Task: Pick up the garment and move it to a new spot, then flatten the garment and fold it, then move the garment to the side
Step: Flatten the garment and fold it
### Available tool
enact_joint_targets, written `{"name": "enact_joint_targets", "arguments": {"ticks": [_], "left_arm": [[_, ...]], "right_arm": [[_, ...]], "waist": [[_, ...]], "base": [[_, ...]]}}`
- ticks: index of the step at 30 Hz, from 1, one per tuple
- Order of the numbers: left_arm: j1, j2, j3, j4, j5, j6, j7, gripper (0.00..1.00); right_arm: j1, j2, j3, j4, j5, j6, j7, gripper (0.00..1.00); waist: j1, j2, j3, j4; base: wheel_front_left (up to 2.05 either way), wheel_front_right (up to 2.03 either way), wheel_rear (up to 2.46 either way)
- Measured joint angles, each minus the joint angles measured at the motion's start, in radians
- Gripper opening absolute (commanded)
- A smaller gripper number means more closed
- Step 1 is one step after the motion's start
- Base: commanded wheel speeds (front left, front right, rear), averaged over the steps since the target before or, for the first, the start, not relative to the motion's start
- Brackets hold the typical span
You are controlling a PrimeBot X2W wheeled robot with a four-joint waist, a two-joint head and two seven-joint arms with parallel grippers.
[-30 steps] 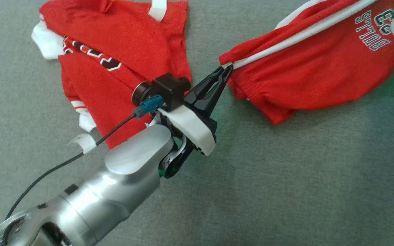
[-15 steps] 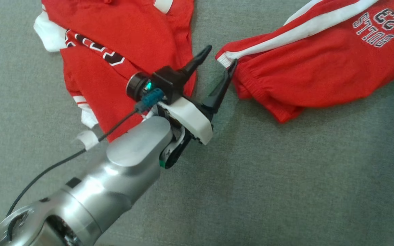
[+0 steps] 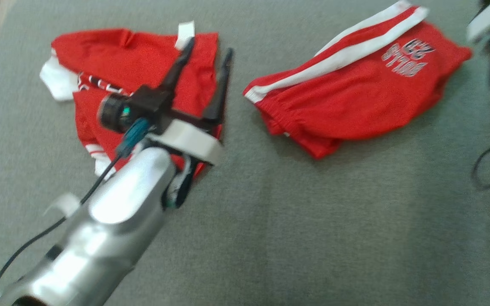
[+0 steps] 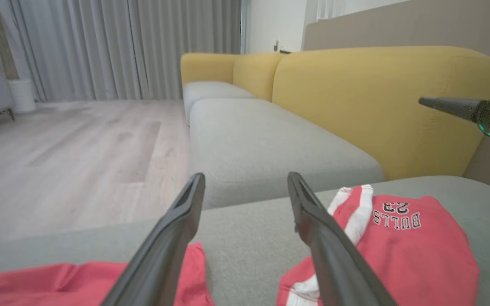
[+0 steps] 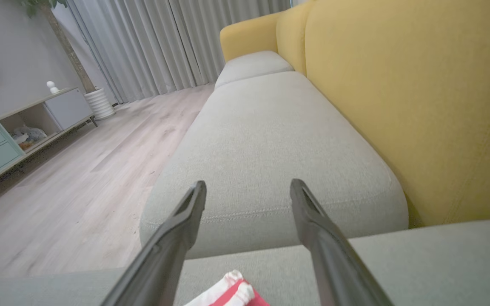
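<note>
Red Bulls shorts (image 3: 355, 102) lying rumpled on grey sofa cushion (image 3: 313, 233), right of red jersey (image 3: 113, 63). Left gripper (image 3: 209, 46) hovering by jersey edge, jaws spread, empty — right gripper (image 5: 248, 183) likewise. Flattening likely calling for pinching opposite waistband corners, pulling taut.

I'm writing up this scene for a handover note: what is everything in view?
shorts: one, red with white stripe and lettering, right on the seat
top: one, red with white trim, left on the seat, apart from the shorts
sofa: one, grey seats, yellow back, under both garments
curtains: grey, far wall
floor: pale wood, beside the sofa
cabinet: one, grey and teal, by the wall
left hand: one, dark fingers, open, above the top
right hand: one, dark fingers, open, above the seat
</note>
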Motion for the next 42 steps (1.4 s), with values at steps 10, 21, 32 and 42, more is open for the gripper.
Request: {"name": "enact_joint_targets", "arguments": {"ticks": [10, 21, 32, 42], "left_arm": [[0.262, 0.070, 0.197, -0.152, 0.132, 0.058, 0.000, 1.00], [0.570, 0.076, 0.336, -0.219, 0.214, 0.078, 0.000, 1.00], [0.696, 0.010, 0.427, -0.237, 0.304, 0.031, 0.000, 1.00], [0.674, -0.040, 0.462, -0.237, 0.377, -0.047, 0.000, 1.00]], "right_arm": [[0.369, 0.073, 0.209, -0.284, 0.230, 0.000, -0.085, 1.00], [0.875, 0.140, 0.203, -0.611, 0.123, 0.000, -0.122, 1.00], [1.035, 0.167, 0.178, -0.778, 0.107, 0.000, -0.087, 1.00], [0.965, 0.171, 0.109, -0.803, 0.088, 0.000, 0.002, 1.00]], "waist": [[-0.0001, 0.0000, -0.135, -0.093], [0.0000, 0.0000, -0.240, -0.171], [0.0002, 0.0001, -0.239, -0.170], [0.0002, 0.0000, -0.166, -0.130]], "base": [[0.00, 0.00, 0.00], [0.00, 0.00, 0.00], [0.00, 0.00, 0.00], [0.00, 0.00, 0.00]]}}
